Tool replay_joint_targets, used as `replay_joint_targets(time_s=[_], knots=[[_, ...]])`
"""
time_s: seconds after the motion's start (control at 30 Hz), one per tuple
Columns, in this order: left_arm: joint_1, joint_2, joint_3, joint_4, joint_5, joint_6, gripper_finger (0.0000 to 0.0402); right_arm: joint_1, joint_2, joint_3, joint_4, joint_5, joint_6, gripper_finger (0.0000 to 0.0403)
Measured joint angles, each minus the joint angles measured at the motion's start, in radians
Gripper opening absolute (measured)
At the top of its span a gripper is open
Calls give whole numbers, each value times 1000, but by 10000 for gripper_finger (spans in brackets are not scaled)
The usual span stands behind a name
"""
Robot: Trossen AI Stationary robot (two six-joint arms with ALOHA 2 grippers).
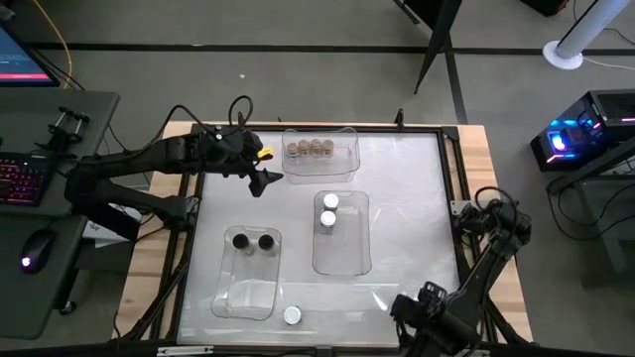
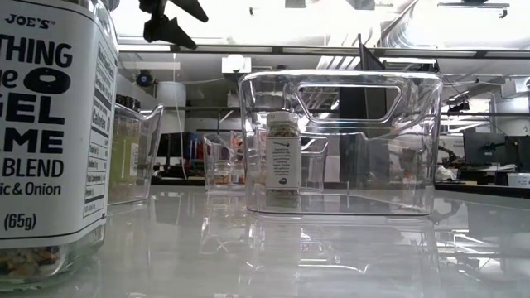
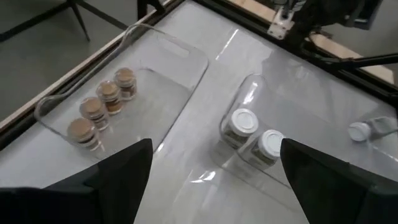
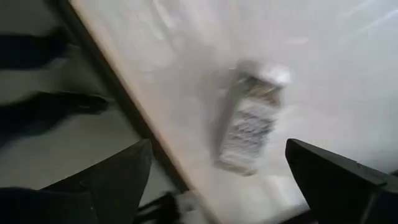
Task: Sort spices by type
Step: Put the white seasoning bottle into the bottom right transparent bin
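Observation:
Small spice jars stand sorted in three clear bins. Several tan-lidded jars (image 1: pixel 309 149) fill the far bin (image 1: pixel 347 164). Two white-lidded jars (image 1: pixel 328 210) are in the middle bin (image 1: pixel 342 258), and two black-lidded jars (image 1: pixel 253 241) are in the near-left bin (image 1: pixel 243 293). One loose white-lidded jar (image 1: pixel 292 315) stands on the table near the front edge, also seen as jar (image 4: pixel 252 118). My left gripper (image 1: pixel 262 177) hovers open above the table, left of the far bin. My right gripper (image 1: pixel 409 303) hangs open to the right of the loose jar, pointing down.
The white tabletop (image 1: pixel 417 198) has open room on its right half. A dark frame (image 1: pixel 451 169) runs round it. In the low view the loose jar (image 2: pixel 50 124) looms at the left, and the middle bin (image 2: pixel 339 141) stands behind it.

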Motion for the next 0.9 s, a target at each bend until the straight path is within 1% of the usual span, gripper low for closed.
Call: replay_joint_targets(time_s=[0.07, 0.17, 0.3, 0.37, 0.43, 0.53, 0.63, 0.73, 0.9], knots=[[0, 0, 0, 12, 15, 0, 341, 0, -43, -68, 94, -19, 79, 364], [0, 0, 0, 40, 22, 10, 341, -5, -134, -206, 221, -21, 193, 355], [0, 0, 0, 51, 41, 16, 341, -4, -272, -375, 285, -11, 318, 345], [0, 0, 0, 49, 46, 23, 341, 9, -327, -438, 323, -11, 352, 343], [0, 0, 0, 49, 49, 24, 341, 17, -357, -492, 384, -28, 353, 342], [0, 0, 0, 47, 49, 24, 341, 24, -352, -551, 487, -79, 346, 342], [0, 0, 0, 47, 49, 24, 341, 24, -312, -584, 566, -101, 320, 342], [0, 0, 0, 47, 50, 24, 341, 20, -272, -595, 556, -102, 299, 342], [0, 0, 0, 46, 49, 24, 341, 14, -222, -599, 486, -98, 293, 342]])
